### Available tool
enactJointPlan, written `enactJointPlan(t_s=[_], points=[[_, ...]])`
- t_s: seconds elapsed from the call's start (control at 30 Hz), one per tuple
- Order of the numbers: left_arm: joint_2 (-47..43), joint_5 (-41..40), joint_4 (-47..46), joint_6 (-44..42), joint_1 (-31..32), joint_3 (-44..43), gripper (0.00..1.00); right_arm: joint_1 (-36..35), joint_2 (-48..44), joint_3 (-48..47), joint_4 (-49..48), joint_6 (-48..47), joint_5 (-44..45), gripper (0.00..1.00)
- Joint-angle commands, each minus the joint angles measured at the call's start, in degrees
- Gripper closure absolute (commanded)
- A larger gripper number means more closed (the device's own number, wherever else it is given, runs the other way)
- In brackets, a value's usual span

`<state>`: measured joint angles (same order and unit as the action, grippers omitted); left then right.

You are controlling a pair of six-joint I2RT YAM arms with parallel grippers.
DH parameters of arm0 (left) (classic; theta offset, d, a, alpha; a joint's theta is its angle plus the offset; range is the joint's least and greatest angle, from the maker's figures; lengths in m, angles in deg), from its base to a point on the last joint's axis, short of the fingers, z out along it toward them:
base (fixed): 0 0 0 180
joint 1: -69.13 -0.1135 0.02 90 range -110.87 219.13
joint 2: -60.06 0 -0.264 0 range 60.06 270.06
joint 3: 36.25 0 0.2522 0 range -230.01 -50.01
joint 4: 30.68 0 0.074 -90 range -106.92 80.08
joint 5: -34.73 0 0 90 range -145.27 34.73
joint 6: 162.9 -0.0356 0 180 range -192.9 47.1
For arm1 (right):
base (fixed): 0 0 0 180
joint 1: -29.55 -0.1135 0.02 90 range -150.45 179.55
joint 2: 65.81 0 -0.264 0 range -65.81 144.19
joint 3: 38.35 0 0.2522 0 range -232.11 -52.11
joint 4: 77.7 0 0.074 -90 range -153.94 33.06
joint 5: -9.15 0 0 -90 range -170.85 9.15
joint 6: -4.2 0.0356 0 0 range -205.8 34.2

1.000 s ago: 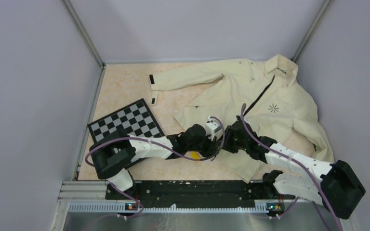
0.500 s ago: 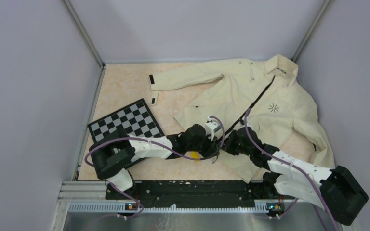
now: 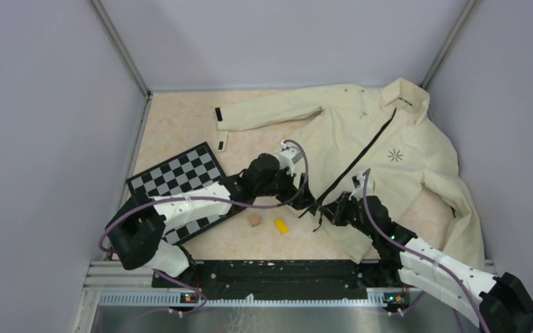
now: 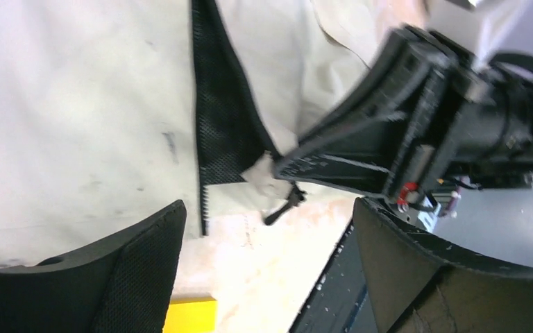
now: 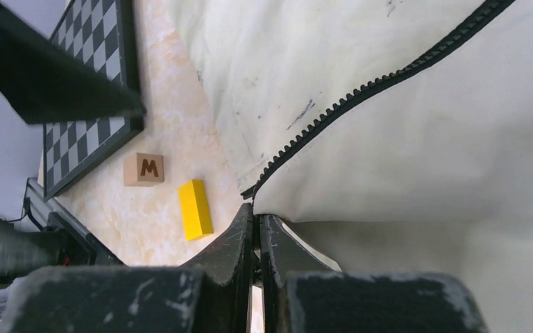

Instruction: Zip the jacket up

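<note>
Cream fabric jacket (image 3: 416, 166) lies flat on the marbled beige tabletop (image 3: 180, 132), at the far right, collar toward the far-right corner and hem toward the arms.

Key relation: the dark zipper (image 3: 378, 134) has its long axis on a diagonal, from the collar down-left to the hem, and its lower end sits right at both grippers. The coming pull would have to run along that line, away from the bases, up and to the right.

Right gripper (image 5: 255, 218) is clamped tight on the hem corner at the bottom of the zipper teeth, with fabric between the 2 fingers. The right arm reaches in low from the near right, stretched toward the table centre.

Left gripper (image 4: 269, 207) is spread wide and grasps nothing. It hovers just left of the zipper's lower end. Between its 2 fingers, the left wrist view shows a black mesh lining (image 4: 225, 125) and a small dark tab (image 4: 284, 202), likely the pull, though I can't confirm that. The left arm comes in from the near left across the black-and-white checkerboard (image 3: 180, 177), wrist angled toward the hem.

Both grippers are about equally near the zipper end. The left is the free one, so I judge it takes the slider while the right anchors the hem. The bottom of the zipper looks unjoined.

The yellow rectangular block (image 5: 196, 208) and the wooden cube marked M (image 5: 144, 168) sit on the table just beside the hem, apart from it.
</note>
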<state>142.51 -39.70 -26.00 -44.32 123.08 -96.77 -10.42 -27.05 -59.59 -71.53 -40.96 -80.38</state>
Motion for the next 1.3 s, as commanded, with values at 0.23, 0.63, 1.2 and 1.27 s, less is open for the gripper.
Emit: enactJointPlan(t_s=[0.23,0.63,1.2,1.27], points=[[21.22,-1.88,32.72,-11.57,-2.19,-27.37,0.42,0.41,-2.80,-3.03,14.35,5.38,11.98,1.00],[34.60,-9.40,40.27,-13.31,0.64,-40.43,0.33,0.40,-4.63,-6.82,23.43,7.67,9.95,1.00],[37.15,-24.97,40.98,-12.83,3.79,-38.04,0.33,0.40,-4.37,-7.34,27.01,9.47,10.82,1.00],[37.25,-27.31,41.15,-12.28,4.07,-37.59,0.39,0.41,-4.84,-6.96,26.83,9.87,10.34,1.00]])
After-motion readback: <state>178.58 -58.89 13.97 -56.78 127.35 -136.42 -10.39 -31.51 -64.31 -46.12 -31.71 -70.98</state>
